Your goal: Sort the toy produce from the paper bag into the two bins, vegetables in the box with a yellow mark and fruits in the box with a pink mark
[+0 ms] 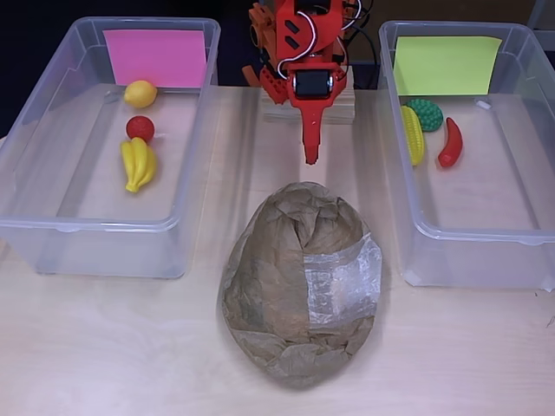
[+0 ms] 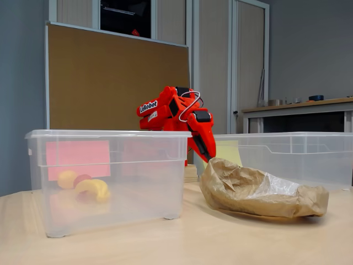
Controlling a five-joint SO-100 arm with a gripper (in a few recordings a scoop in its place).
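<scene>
Overhead view: my claw point(image 1: 310, 154) hangs above the table point(image 1: 130, 347), pointing down at the gap between my base and the paper bag point(image 1: 302, 295), with nothing in it.
Claw state: the fingers look pressed together into one red point, so I judge it clenched and empty; the fixed view point(image 2: 205, 156) shows the tip just behind the bag's upper edge.
Paper bag: it lies crumpled in the middle of the table, between the two bins, with a patch of clear tape on its right side in the overhead view. Its mouth is wide open, and I cannot tell whether anything is inside.
Pink-marked bin point(image 1: 52, 173): on the left in the overhead view, it holds a lemon point(image 1: 140, 93), a small red fruit point(image 1: 140, 128) and a banana bunch point(image 1: 138, 164).
Yellow-marked bin point(image 1: 520, 217): on the right, it holds a corn cob point(image 1: 414, 134), a green knobbly vegetable point(image 1: 426, 113) and a red chilli point(image 1: 450, 143).
Handling: I judge the bag light, soft and crushable, likely to slide or lift if I pinch it. Any toy inside is probably light, smooth plastic and may slip.
Where to take hold: I would open wide, enter at the open mouth nearest me, and close across a piece's narrow middle.
</scene>
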